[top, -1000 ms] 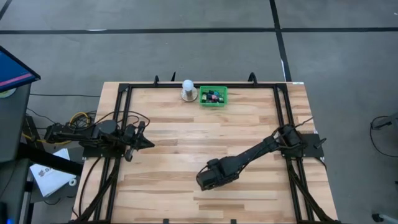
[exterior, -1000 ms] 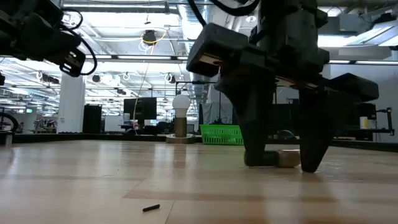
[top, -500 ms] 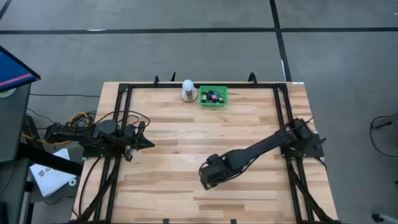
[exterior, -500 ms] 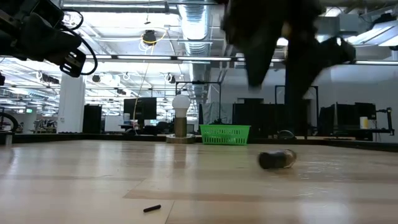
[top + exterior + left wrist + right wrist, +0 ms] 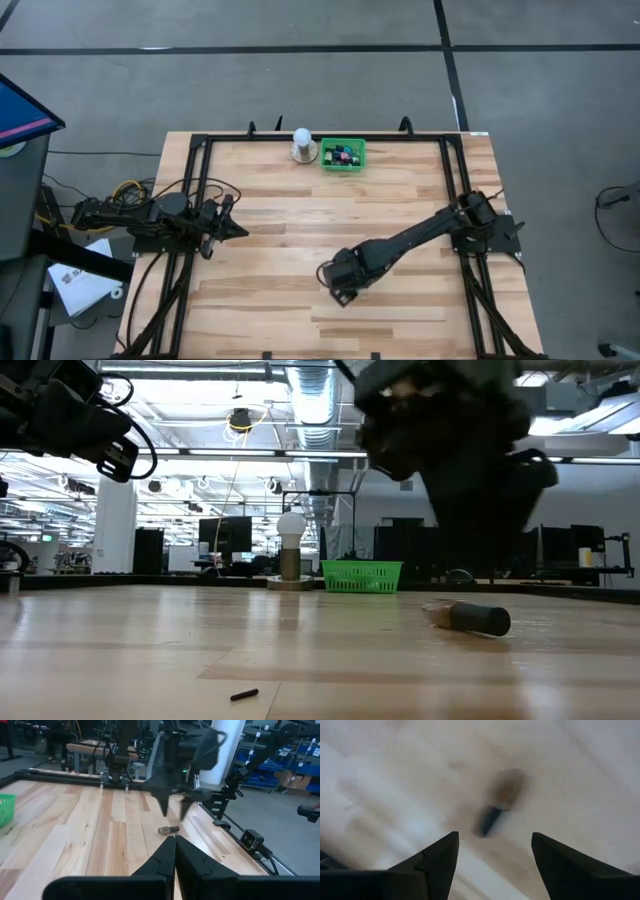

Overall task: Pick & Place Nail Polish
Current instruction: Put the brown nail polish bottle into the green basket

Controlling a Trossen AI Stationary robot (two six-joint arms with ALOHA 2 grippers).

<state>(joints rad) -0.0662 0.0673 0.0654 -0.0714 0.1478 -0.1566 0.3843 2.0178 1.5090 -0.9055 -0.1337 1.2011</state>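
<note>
One nail polish bottle (image 5: 468, 618), with a pale body and a dark cap, lies on its side on the wooden table; it also shows in the left wrist view (image 5: 168, 829) and the right wrist view (image 5: 499, 805). My right gripper (image 5: 494, 840) hangs open above it, touching nothing, and shows in the high view (image 5: 338, 285) and the left wrist view (image 5: 173, 813). The bottle lies below the gap between its fingers. Several more bottles sit in the green tray (image 5: 343, 156) at the far edge. My left gripper (image 5: 174, 851) is shut and empty over the table's left side (image 5: 232, 228).
A white dome-topped object on a round base (image 5: 303, 145) stands just left of the green tray. A small dark piece (image 5: 243, 694) lies on the table near the front. Black frame rails (image 5: 196, 200) run along the table's left, right and far sides.
My right gripper has risen from the table, where its open fingers stood on either side of the bottle, and it stays open. The bottle stays on the table, has shifted a little and has turned about, so its dark cap now points the other way.
</note>
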